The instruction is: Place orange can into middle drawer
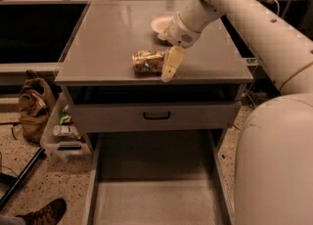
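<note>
The orange can (148,61) lies on its side on the grey cabinet top (107,38), near the front edge. My gripper (168,67) hangs from the cream arm coming in from the upper right. It is low over the cabinet top, right at the can's right end and touching or nearly touching it. The middle drawer (156,202) is pulled out below, a wide grey tray with a bare floor and nothing in it.
A white bowl (164,23) sits on the cabinet top behind the gripper. A grey drawer front with a black handle (156,115) is above the open tray. A brown bag (33,104), a plastic bin (61,133) and a shoe (44,213) are on the floor at left.
</note>
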`<state>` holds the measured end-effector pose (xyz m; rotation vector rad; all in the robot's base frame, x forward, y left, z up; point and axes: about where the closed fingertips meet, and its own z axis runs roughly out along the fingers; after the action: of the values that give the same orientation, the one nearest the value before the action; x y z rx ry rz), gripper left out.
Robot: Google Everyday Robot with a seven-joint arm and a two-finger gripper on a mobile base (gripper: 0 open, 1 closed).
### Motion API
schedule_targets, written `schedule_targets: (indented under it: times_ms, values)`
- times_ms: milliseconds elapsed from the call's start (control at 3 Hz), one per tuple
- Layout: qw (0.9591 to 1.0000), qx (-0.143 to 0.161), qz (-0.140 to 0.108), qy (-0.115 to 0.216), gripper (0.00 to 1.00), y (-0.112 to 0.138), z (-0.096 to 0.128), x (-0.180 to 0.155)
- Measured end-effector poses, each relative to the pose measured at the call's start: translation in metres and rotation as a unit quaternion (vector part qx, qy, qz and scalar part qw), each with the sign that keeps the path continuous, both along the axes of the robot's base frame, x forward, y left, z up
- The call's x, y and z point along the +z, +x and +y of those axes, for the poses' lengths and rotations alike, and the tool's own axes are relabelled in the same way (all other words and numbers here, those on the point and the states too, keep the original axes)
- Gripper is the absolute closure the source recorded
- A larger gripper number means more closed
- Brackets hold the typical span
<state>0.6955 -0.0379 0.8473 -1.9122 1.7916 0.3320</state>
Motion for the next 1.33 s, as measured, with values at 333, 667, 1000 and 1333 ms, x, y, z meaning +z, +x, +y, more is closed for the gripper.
schedule_targets:
  times_ms: [333, 667, 1000, 1333]
  values:
    - [1.0000, 0.000, 0.001, 0.000, 0.20, 0.000, 0.000, -0.001]
    - [1.0000, 0.000, 0.001, 0.000, 0.41, 0.000, 0.000, -0.001]
    - [0.9999, -0.009, -0.006, -0.012, 0.64, -0.014, -0.006, 0.011]
    - [0.9988, -0.035, -0.021, -0.026, 0.88, -0.052, -0.016, 0.035]
